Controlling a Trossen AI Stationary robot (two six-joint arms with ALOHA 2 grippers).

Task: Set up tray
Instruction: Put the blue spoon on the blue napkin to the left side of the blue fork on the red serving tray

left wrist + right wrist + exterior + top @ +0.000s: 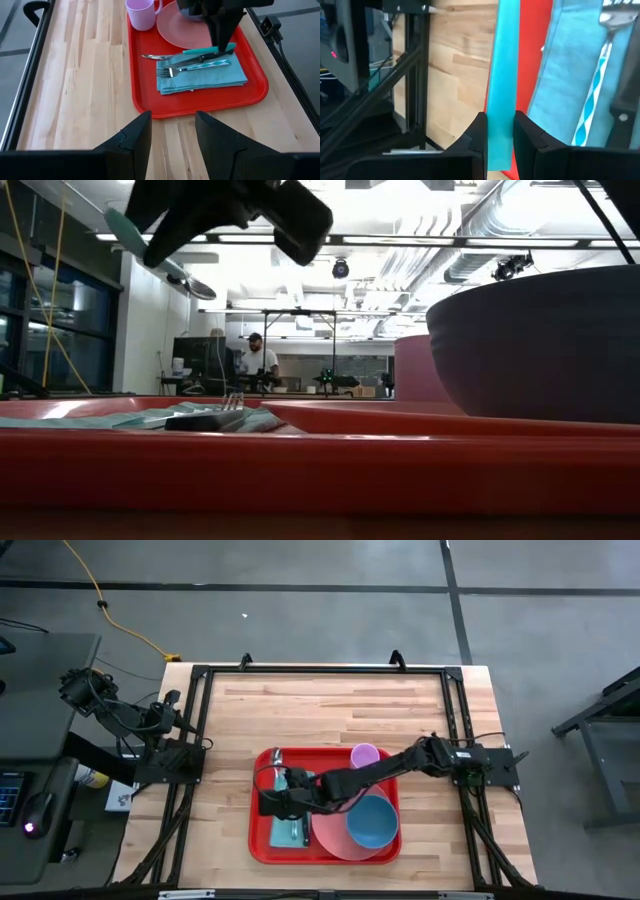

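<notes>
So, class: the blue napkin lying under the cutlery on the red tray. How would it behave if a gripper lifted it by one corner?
The napkin looks like thin folded fabric, so it would probably droop and unfold. The fork and knife resting on it would likely slide off. It seems very light.

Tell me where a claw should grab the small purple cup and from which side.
Take the purple cup by its rim wall, probably from straight above: it stands upright and open-topped in the tray's corner, the pink plate beside it, so a side approach looks cramped.
</notes>
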